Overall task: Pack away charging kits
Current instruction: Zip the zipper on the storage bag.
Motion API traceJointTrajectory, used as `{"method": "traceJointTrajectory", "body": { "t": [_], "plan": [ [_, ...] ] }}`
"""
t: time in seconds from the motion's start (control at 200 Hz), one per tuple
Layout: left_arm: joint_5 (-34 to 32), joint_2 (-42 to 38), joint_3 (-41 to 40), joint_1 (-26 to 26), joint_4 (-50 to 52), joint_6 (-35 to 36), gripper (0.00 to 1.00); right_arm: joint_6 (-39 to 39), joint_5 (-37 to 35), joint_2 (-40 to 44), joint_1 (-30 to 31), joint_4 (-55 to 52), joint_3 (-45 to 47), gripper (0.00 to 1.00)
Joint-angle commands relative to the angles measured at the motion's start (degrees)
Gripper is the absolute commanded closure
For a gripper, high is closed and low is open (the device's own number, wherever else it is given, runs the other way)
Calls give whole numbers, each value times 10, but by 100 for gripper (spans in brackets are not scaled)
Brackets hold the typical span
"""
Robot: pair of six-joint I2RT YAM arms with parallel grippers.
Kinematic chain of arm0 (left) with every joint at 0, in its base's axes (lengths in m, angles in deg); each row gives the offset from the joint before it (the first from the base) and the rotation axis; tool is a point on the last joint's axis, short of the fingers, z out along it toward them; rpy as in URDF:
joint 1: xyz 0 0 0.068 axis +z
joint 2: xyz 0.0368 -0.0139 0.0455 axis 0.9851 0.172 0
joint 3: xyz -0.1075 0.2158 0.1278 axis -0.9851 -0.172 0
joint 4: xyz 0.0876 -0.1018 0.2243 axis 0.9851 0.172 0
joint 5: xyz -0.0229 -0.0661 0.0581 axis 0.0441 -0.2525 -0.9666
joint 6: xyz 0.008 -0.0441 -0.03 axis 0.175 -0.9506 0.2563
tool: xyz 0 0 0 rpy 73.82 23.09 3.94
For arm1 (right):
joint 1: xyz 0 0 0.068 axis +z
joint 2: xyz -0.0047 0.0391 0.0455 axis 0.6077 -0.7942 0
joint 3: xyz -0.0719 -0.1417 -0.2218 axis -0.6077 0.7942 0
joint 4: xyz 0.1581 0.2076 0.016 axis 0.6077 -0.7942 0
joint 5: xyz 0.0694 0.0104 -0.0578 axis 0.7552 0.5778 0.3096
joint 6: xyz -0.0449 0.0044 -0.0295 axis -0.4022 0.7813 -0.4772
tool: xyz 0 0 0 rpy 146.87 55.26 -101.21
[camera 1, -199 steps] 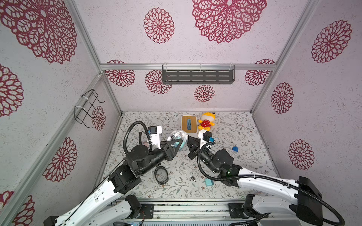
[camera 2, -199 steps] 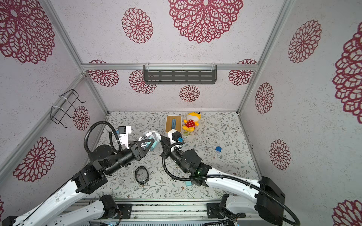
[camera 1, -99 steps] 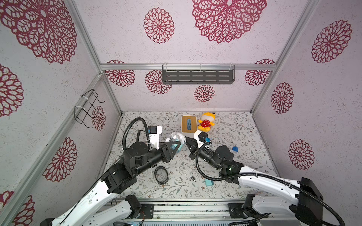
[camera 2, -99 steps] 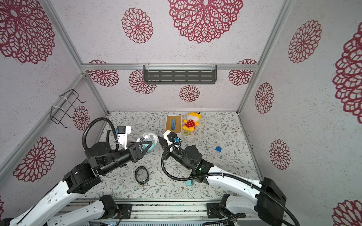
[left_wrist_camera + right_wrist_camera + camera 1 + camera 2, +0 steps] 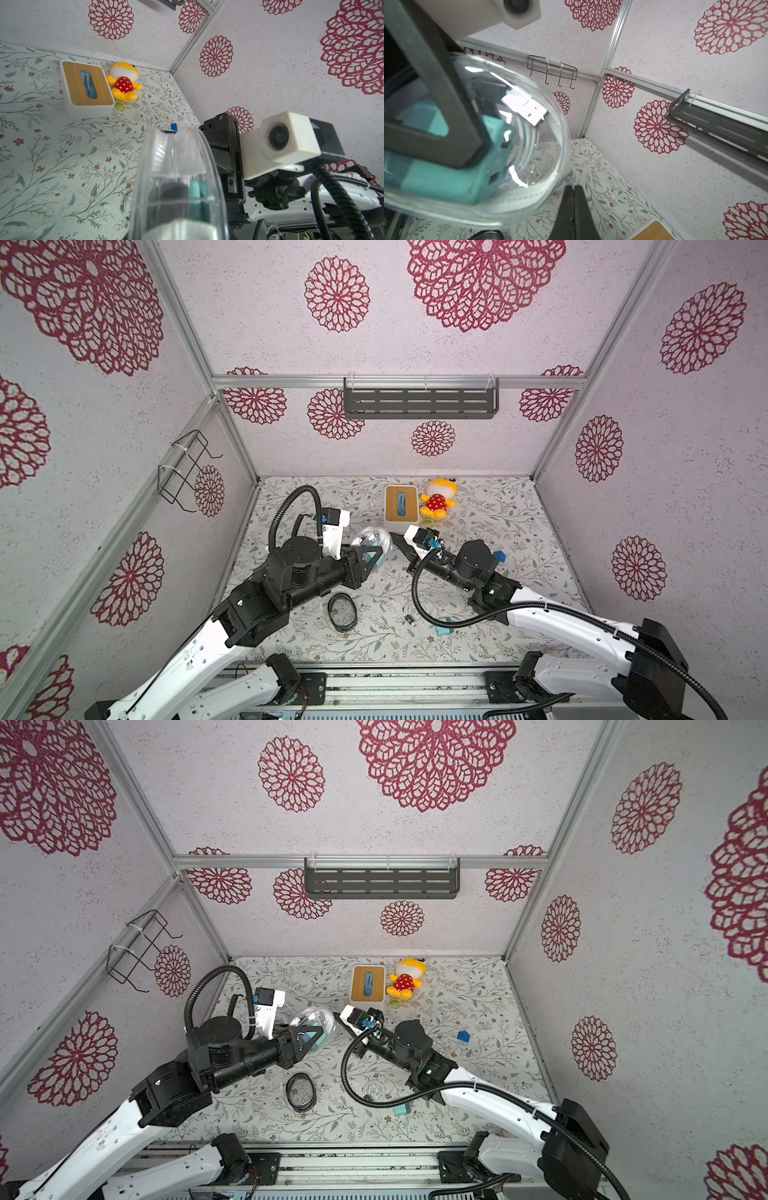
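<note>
Okay, left gripper (image 5: 367, 558) clamped on clear round plastic jar (image 5: 374, 537), mid-frame in both top views. Inside jar: teal cube plug adapter (image 5: 452, 166) plus coiled white cable (image 5: 527, 143). Right gripper (image 5: 573, 193) has jaws pressed together, empty, tips just beside the jar. Second teal cube adapter (image 5: 444, 621) sits on floral table (image 5: 519, 510), lower centre, by right arm. Coiled black cable (image 5: 341, 611) lies on the table below the jar.
</note>
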Motion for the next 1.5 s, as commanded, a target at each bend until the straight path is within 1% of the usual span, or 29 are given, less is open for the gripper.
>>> {"method": "traceJointTrajectory", "body": {
  "t": [0.0,0.095,0.14,0.2,0.235,0.29,0.37,0.41,0.53,0.655,0.73,0.82,0.946,1.031,1.061,1.111,1.206,1.341,1.416,1.496],
  "plan": [
    [11,-3,25,-9,131,34,100,-55,-105,2,-47,122,12,100],
    [-18,5,33,-9,162,51,100,-115,-83,1,-48,196,54,100],
    [-22,10,35,-9,169,58,100,-153,-71,1,-47,246,83,100],
    [-25,20,39,-9,177,67,100,-186,-62,-5,-48,320,119,100],
    [-25,24,41,-9,181,71,100,-203,-50,-5,-48,326,126,100],
    [-25,33,42,-9,182,78,100,-220,-34,0,-49,267,106,100],
    [-16,49,41,-9,175,86,100,-223,-5,-2,-50,115,44,100],
    [-12,60,42,-9,175,91,100,-225,5,-7,-50,78,27,100],
    [-7,84,35,-9,175,87,100,-236,-3,-8,-50,56,8,100],
    [17,86,20,-10,153,81,100,-278,10,-4,-51,-9,-14,100],
    [14,85,17,-10,151,83,100,-295,5,-3,-51,-6,-15,100],
    [12,91,17,-10,155,85,100,-320,23,8,-51,-13,-12,100],
    [12,88,12,-10,147,82,100,-333,87,33,-52,-55,-6,100],
    [20,80,9,-10,136,85,100,-339,170,47,-51,-155,-24,100],
    [24,77,8,-9,132,85,100,-338,188,49,-51,-175,-27,100],
    [29,72,6,-10,127,85,100,-327,199,53,-51,-182,-26,100],
    [36,62,4,-10,119,83,100,-311,199,60,-51,-175,-18,100],
    [23,24,-12,-10,86,71,100,-272,211,67,-51,-174,-13,100],
    [35,5,-22,-9,64,70,100,-247,200,66,-50,-156,-4,100],
    [60,2,-24,-9,52,70,100,-238,176,68,-49,-132,16,100]
  ]
}}
